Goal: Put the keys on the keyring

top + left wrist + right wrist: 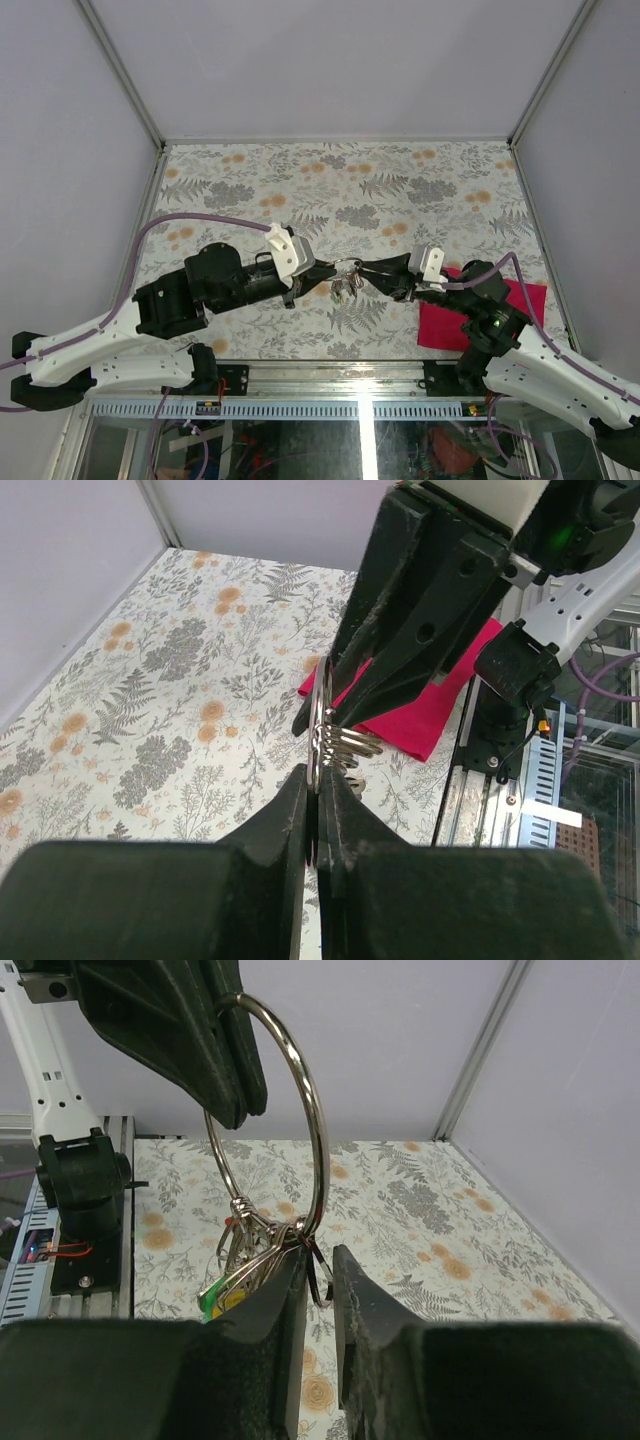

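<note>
While left hand (pixel 316 798), right hand (pixel 320 1265) pinch keyring (pixel 321 1160) — keys (pixel 240 1265) dangle.

Keyring (pixel 319 1150): thin silvery wire ring, upright, off the surface. Top is pinched in the left hand (pixel 238 1110), bottom sits between the right hand (pixel 320 1265) fingers. Keys (pixel 243 1260) hang bunched from its lower arc beside the right hand, green head showing.

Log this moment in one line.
left end effector: shut on keyring | right end effector: shut on keyring | keys: hanging from keyring, midair
</note>
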`<state>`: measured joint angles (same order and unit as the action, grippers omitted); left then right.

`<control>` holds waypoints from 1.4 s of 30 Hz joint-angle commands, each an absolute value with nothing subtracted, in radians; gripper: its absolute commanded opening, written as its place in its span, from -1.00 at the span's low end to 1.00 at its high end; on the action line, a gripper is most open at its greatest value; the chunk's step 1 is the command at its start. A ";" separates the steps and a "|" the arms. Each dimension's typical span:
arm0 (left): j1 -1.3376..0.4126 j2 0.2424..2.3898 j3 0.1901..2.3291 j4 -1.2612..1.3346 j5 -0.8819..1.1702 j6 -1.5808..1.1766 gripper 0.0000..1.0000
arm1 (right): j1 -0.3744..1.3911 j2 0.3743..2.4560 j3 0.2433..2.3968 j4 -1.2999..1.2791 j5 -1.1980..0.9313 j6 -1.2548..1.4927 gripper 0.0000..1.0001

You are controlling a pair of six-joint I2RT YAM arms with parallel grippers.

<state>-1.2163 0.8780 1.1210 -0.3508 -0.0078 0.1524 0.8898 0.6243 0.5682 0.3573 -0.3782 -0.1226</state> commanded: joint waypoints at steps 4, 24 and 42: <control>-1.213 0.870 1.146 -0.257 -0.025 0.139 -1.00 | 0.892 0.606 0.591 0.385 -0.352 -0.160 -0.88; -1.213 0.858 1.125 -0.311 -0.085 0.145 -0.88 | 0.892 0.679 1.038 -0.514 -0.227 -0.459 -1.00; -1.212 0.810 1.015 -0.236 -0.138 0.102 -0.21 | 0.892 1.008 1.389 -1.047 -0.126 -0.095 -1.00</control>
<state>-1.2163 0.8227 1.0546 -0.3099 -0.1062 0.1234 0.8967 0.9344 1.3052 -0.9211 -0.1818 -0.2157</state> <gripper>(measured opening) 0.383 0.076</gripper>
